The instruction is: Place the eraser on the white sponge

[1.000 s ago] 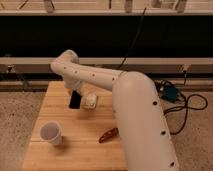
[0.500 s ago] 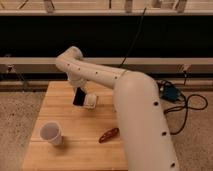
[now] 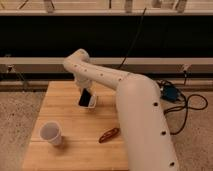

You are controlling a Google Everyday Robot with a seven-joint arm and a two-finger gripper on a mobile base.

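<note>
**Inspector:** Where was the gripper (image 3: pixel 83 89)?

**Assistant:** Below the arm's (image 3: pixel 125 95) elbow, over the far middle of the wooden table (image 3: pixel 75 127). Whether it was parted or closed could not be told.

**Inspector:** And the eraser (image 3: pixel 85 98)?

**Assistant:** Directly at the gripper's 6 o'clock, tilted on edge and touching the gripper's lower end. It was not clamped.

**Inspector:** The white sponge (image 3: pixel 92 102)?

**Assistant:** At the eraser's 3 o'clock, partly under it, mostly hidden behind it.

**Inspector:** Further out?

**Assistant:** A white cup (image 3: pixel 51 133) stood upright at the eraser's 7 o'clock, well apart. A reddish-brown elongated object (image 3: pixel 108 134) lay at 5 o'clock, near the arm's body.
</note>
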